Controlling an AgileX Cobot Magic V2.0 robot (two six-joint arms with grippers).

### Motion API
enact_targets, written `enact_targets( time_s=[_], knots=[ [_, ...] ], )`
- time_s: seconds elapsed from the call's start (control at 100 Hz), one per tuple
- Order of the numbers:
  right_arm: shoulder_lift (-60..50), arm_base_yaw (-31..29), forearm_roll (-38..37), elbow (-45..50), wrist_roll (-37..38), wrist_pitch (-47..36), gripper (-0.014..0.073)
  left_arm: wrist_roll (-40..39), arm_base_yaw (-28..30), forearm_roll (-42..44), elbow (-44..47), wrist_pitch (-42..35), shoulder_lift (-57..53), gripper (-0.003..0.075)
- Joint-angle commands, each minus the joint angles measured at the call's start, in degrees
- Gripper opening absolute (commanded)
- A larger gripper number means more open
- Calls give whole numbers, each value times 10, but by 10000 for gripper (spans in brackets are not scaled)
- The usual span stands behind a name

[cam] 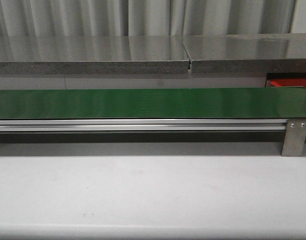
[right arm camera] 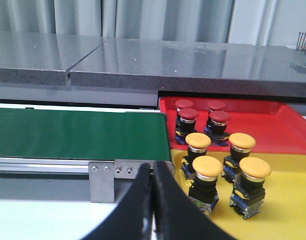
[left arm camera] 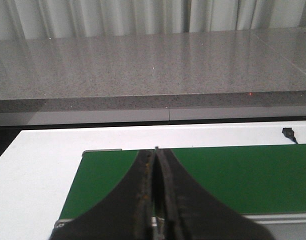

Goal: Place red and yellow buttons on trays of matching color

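On my right wrist camera the right gripper (right arm camera: 153, 200) is pressed closed, empty. Just beyond, four yellow mushroom-head buttons (right arm camera: 228, 167) stand on the flat yellow tray (right arm camera: 288, 210); four red mushroom-head buttons (right arm camera: 200, 120) stand on the bright red tray (right arm camera: 283, 127) behind. My left gripper (left arm camera: 155, 200) is likewise closed, over the long green belt (left arm camera: 233, 177).
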Motion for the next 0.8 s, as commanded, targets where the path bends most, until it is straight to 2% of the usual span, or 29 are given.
enact_targets(
  time_s=[0.0, 0.23, 0.62, 0.79],
  knots=[
    [-11, 0, -6, -13, -1, -42, -74, -8, 2, 0, 16, -54, -33, -20],
    [-11, 0, -6, -13, -1, -42, -74, -8, 2, 8, 126, -104, -138, -20],
    [-11, 0, -6, -13, -1, -42, -74, -8, 2, 8, 253, -157, -251, -20],
    [-11, 0, -6, -13, -1, -42, -74, -8, 2, -4, 306, -150, -321, -20]
  ],
)
